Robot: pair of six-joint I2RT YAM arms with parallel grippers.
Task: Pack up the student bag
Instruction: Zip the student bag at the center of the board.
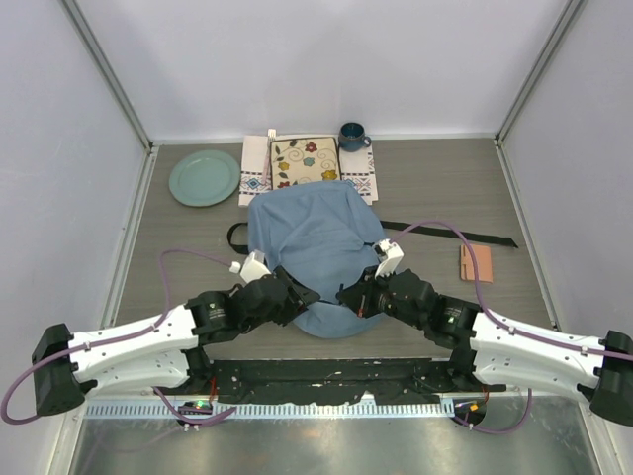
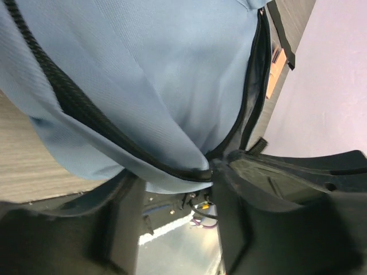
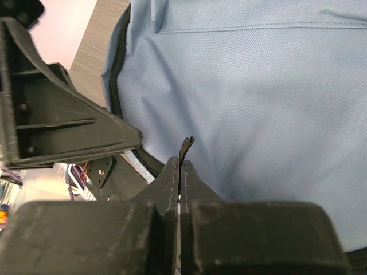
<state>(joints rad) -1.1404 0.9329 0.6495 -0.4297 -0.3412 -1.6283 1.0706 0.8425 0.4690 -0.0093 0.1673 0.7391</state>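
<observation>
The student bag (image 1: 315,242), a large light-blue backpack with dark zipper lines, lies flat in the middle of the table. Its near edge is between my two grippers. My left gripper (image 1: 303,295) is at the middle of the bag's near edge. In the left wrist view its fingers (image 2: 287,212) stand apart, and the zippered hem (image 2: 172,166) crosses between their tips. My right gripper (image 3: 180,166) is shut on a thin black zipper pull (image 3: 186,144) just above the blue fabric (image 3: 269,97). The inside of the bag is hidden.
A black strap (image 1: 465,235) trails right from the bag, and a small salmon-coloured booklet (image 1: 476,263) lies beside it. At the back are a green plate (image 1: 204,177), an embroidered white cloth mat (image 1: 255,173) under a floral-covered book (image 1: 305,160), and a dark blue mug (image 1: 352,136).
</observation>
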